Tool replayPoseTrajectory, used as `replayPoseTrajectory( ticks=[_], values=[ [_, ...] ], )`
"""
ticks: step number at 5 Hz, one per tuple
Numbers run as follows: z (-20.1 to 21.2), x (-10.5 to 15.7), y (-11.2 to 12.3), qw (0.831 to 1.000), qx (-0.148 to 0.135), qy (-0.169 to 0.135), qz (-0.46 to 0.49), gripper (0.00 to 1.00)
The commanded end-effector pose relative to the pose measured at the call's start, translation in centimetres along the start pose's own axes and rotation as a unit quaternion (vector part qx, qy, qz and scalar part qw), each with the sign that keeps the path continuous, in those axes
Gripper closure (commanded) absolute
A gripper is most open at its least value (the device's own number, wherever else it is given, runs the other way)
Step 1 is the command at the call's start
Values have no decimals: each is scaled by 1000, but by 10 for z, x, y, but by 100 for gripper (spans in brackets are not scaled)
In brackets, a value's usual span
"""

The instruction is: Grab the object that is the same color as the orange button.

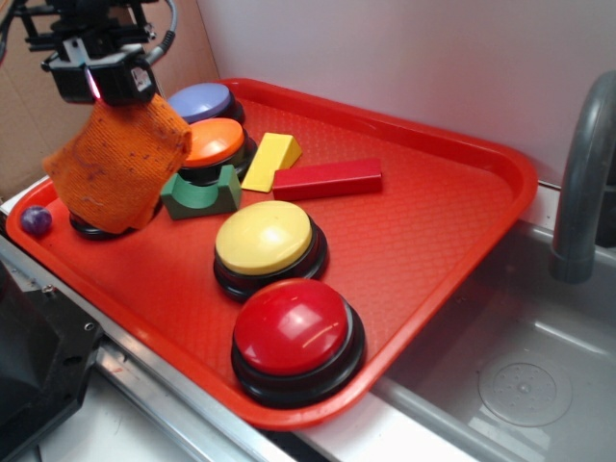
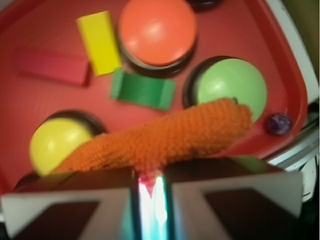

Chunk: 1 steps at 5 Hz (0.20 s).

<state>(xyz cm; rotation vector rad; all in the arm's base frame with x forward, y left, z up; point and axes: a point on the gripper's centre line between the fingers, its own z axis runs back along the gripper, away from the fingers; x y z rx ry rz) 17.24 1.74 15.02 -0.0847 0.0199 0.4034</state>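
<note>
Gripper is sitting at the far left over the red tray, jaws pinched tight on the top edge of the orange knitted cloth. Cloth is hanging down from the jaws, off the tray, draping in front of a black-based button at the left; wrist view is showing that button as the green one, partly covered by the cloth. In the wrist view the two finger pads are meeting with only a thin slit between them, cloth bunching out just above.

Orange button is sitting just right of the hanging cloth, far-left part of the tray, not touching it as far as can be told. Blue button is sitting just beyond it. Green arch block is lying just near of the orange button. Yellow wedge block and red bar block are lying to the right, touching each other. Yellow button is sitting mid-tray, red button right up against it at the near edge. Small purple ball is resting at the tray's left corner. Grey faucet is standing at the right over the sink.
</note>
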Motion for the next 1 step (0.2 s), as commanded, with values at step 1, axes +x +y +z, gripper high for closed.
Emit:
replayPoseTrajectory(
  ticks=[1],
  values=[
    [15, -6, -7, 997, -1, -24, -67, 100]
  ],
)
